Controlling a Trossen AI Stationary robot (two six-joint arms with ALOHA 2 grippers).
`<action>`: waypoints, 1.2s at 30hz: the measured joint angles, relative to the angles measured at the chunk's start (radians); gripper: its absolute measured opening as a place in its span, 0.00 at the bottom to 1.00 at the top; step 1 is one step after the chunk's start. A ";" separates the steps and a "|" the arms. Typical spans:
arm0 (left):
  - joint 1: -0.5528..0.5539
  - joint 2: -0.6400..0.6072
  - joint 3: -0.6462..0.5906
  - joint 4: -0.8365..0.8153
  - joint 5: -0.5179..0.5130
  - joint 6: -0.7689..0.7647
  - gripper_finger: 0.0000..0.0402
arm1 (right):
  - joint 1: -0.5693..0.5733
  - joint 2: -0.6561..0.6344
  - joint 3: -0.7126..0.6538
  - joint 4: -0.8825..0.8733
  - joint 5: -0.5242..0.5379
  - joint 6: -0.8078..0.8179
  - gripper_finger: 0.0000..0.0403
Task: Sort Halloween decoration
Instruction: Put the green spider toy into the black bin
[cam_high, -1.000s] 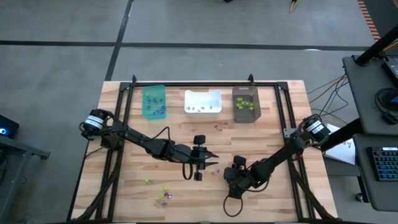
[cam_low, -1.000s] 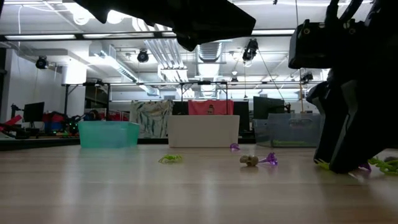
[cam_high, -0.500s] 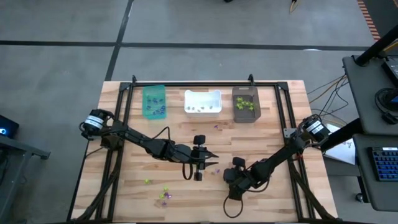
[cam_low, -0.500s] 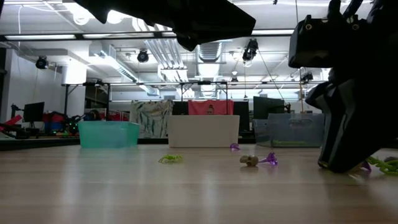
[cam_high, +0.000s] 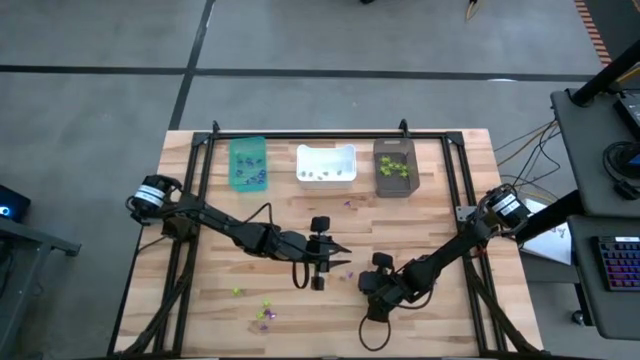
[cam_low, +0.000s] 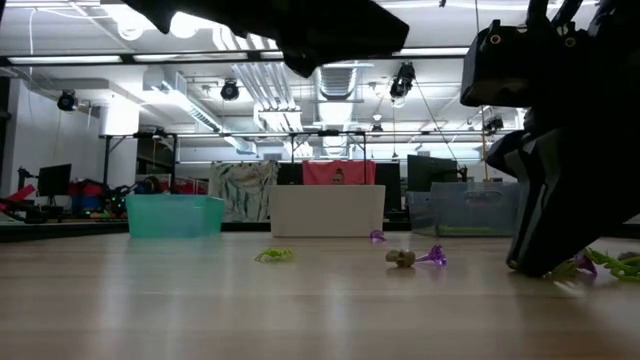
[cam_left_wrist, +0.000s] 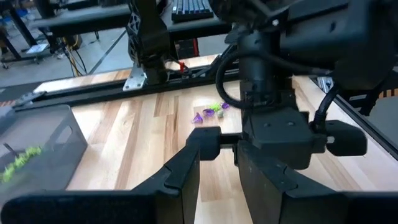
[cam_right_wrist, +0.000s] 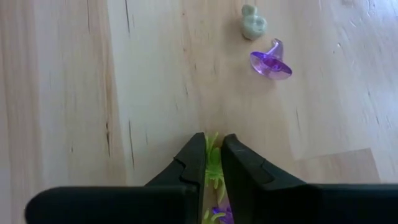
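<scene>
The Halloween decoration lies scattered on the wooden table: a pale greyish trinket (cam_right_wrist: 252, 22), a purple one (cam_right_wrist: 271, 62) and a lime-green one (cam_right_wrist: 213, 163). My right gripper (cam_right_wrist: 213, 167) stands low over the table's middle (cam_high: 372, 286), shut on that lime-green trinket. Another purple trinket (cam_right_wrist: 217, 213) lies just behind the fingers. My left gripper (cam_high: 340, 256) hangs above the table's middle, pointing toward the right arm; in the left wrist view its fingers (cam_left_wrist: 186, 174) stand apart with nothing between them. My right gripper pinches the lime-green trinket's middle (cam_right_wrist: 214, 155) between its two fingers. They come from above, slanting steeply down, with the tips (cam_low: 528, 262) at the tabletop. Green ends stick out ahead of and behind the fingers; the trinket seems to rest on the wood.
A teal bin (cam_high: 247, 162), a white bin (cam_high: 326, 165) and a dark brown bin (cam_high: 395, 167) stand in a row along the far edge, each with small trinkets inside. More trinkets lie near the front left (cam_high: 263, 310) and before the bins (cam_high: 348, 203).
My right gripper has shut its fingers on the lime-green trinket while staying in place at the tabletop.
</scene>
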 joint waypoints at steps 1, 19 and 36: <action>-0.002 -0.010 0.000 -0.008 0.000 0.010 0.23 | -0.001 -0.003 0.000 0.000 0.000 0.000 0.09; -0.014 -0.326 -0.026 -0.209 0.000 0.034 0.23 | -0.126 -0.180 -0.004 -0.043 0.026 -0.072 0.09; -0.016 -0.330 -0.029 -0.249 0.000 0.019 0.23 | -0.748 -0.477 -0.002 -0.178 0.026 -0.364 0.09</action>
